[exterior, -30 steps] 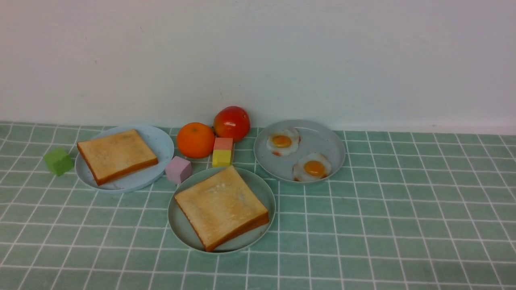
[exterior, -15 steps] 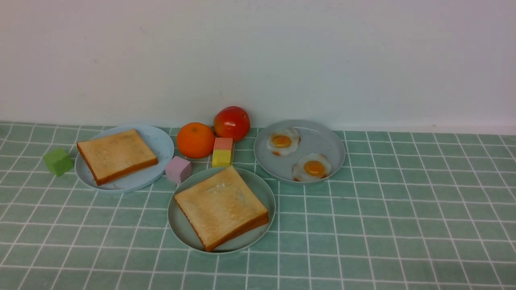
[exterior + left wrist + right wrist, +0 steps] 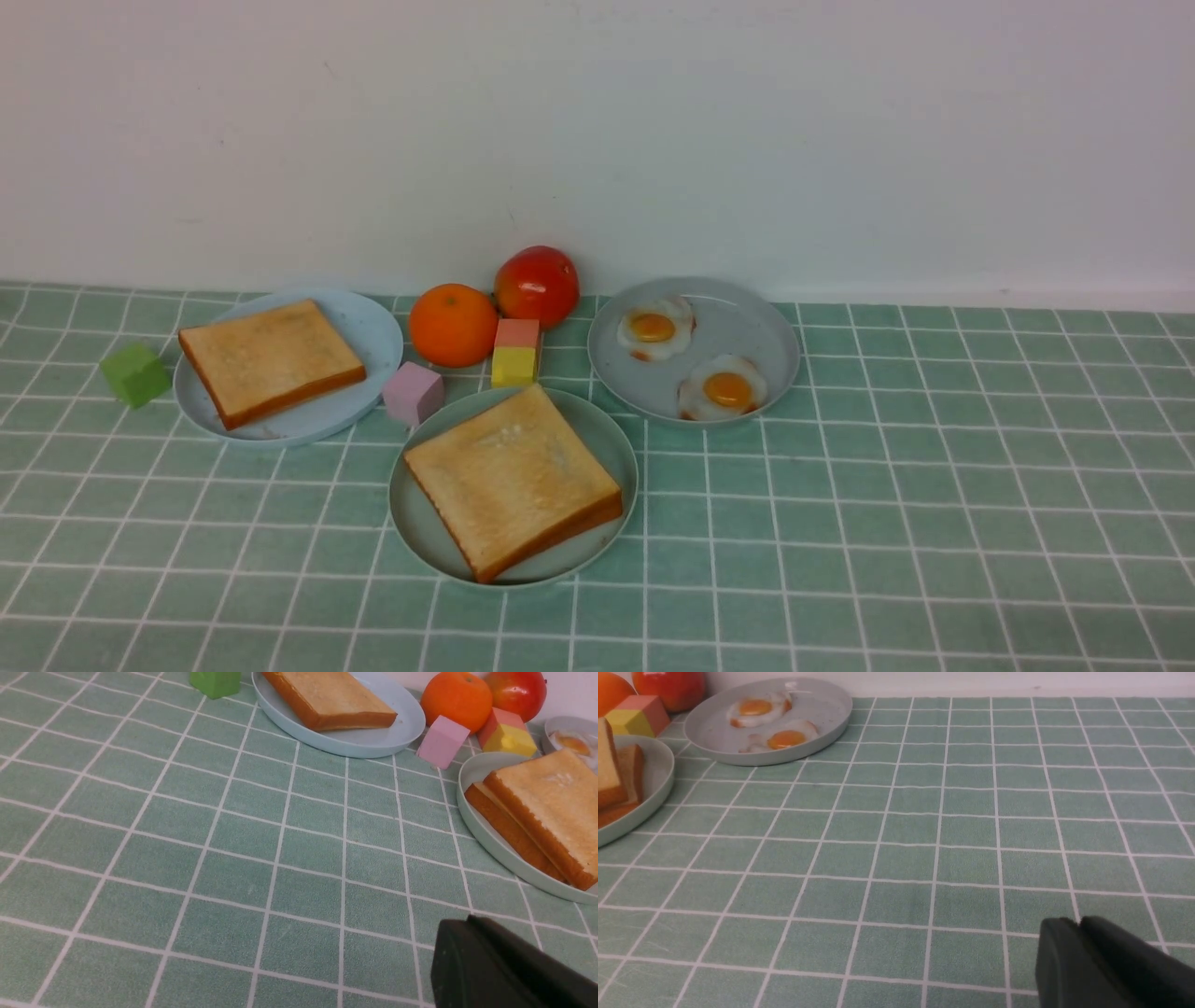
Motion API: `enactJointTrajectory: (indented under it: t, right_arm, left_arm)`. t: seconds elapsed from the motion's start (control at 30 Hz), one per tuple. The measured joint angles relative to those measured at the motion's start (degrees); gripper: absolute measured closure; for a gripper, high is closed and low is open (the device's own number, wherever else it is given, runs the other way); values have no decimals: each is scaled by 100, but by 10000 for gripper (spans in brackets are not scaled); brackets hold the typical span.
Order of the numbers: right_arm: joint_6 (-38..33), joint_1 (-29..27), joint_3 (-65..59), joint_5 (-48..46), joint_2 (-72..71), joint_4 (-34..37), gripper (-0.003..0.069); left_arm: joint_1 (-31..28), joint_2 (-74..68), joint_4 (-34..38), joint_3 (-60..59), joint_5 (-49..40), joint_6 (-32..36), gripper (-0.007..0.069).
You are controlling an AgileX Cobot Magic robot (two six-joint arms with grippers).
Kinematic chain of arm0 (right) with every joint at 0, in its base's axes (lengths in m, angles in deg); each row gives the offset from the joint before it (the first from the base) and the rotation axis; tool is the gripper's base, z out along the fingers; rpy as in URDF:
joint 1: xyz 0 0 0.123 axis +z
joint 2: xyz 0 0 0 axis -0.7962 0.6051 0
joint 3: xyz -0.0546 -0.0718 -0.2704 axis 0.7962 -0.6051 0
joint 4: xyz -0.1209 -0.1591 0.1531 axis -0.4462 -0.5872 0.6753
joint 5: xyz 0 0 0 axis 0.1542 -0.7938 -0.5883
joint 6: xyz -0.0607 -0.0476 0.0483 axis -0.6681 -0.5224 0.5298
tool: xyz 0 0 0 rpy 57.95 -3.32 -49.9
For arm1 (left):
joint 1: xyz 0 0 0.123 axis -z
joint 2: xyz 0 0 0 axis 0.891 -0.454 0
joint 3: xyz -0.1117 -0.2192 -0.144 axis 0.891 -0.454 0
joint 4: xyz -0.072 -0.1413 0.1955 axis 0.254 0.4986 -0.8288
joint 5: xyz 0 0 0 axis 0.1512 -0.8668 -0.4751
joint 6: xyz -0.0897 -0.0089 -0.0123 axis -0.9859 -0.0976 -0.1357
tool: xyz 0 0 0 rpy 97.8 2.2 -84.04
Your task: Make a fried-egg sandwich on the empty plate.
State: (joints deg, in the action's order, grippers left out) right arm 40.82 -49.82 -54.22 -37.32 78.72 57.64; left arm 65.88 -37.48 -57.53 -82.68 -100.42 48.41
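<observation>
Both grippers sit low over bare tablecloth, holding nothing. Left gripper (image 3: 472,926) has its fingers pressed together. Right gripper (image 3: 1078,928) shows only a thin seam between its fingers, looks together, nothing between them.

One sandwich (image 3: 513,481) lies flat on the mint plate (image 3: 415,523), front and centre of the cloth; the left wrist view shows two stacked toast slices, egg between them not visible.

Three plates in all. Blue plate (image 3: 373,341), back left, carries one single toast (image 3: 271,359). Grey plate (image 3: 747,327), back right, carries two fried eggs (image 3: 655,329) (image 3: 724,387), apart from each other.

Three blocks: green one (image 3: 135,373) just left of the blue plate, pink one (image 3: 413,393) between blue and mint plates, one red-and-yellow block (image 3: 515,353) behind the mint plate.

Two fruits by the wall: one orange (image 3: 453,324), one tomato (image 3: 537,285), close together.

Green checked tablecloth (image 3: 934,523) under everything.
</observation>
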Motion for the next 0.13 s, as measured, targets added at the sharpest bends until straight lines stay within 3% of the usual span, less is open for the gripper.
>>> enactJointTrajectory:
  t: [0.13]
  right_arm:
    - [0,0,0,0,0,0,592]
  left_arm:
    - [0,0,0,0,0,0,637]
